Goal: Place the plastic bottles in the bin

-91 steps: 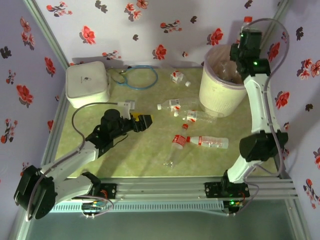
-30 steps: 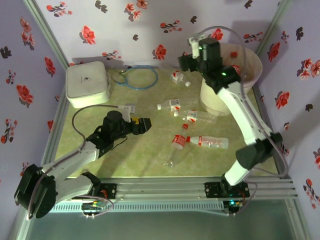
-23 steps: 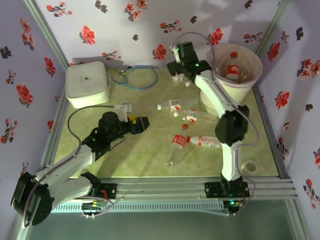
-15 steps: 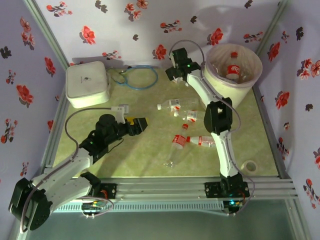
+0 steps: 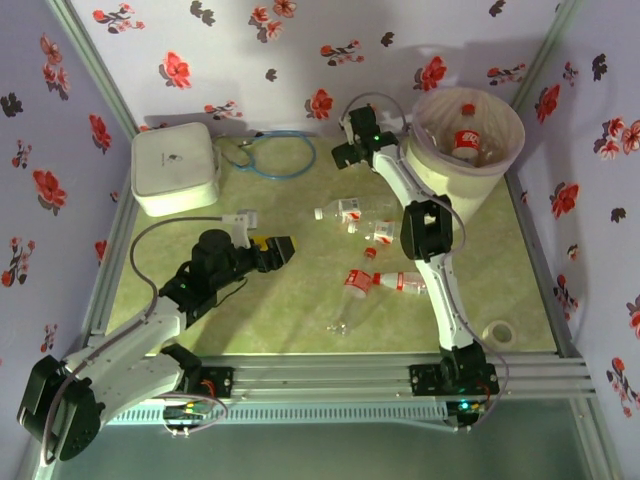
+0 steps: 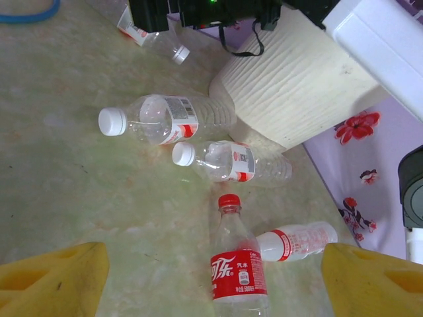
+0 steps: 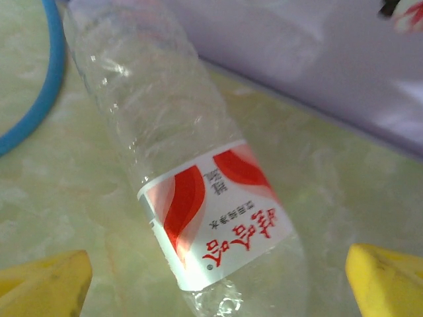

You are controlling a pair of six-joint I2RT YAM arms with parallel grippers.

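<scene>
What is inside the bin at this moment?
Inside the bin, a red-labelled bottle lies among clear bottles, with a red cap near the far wall. Anything deeper is covered by them and the rim.

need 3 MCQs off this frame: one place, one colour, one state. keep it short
1. The right gripper is:
A) above the mouth of the bin
B) at a bottle lying left of the bin
C) over the white box

2. The cap of the cola-labelled bottle is:
A) red
B) white
C) blue

3. The left gripper has:
A) jaws open, nothing held
B) jaws shut on a bottle
C) jaws shut on the cable

Answers:
1 B: the top view puts it beside the bin, and its wrist view shows the bottle between its jaws.
2 A: the left wrist view shows a red cap.
3 A: its jaws stand wide apart, gripping nothing.
</scene>
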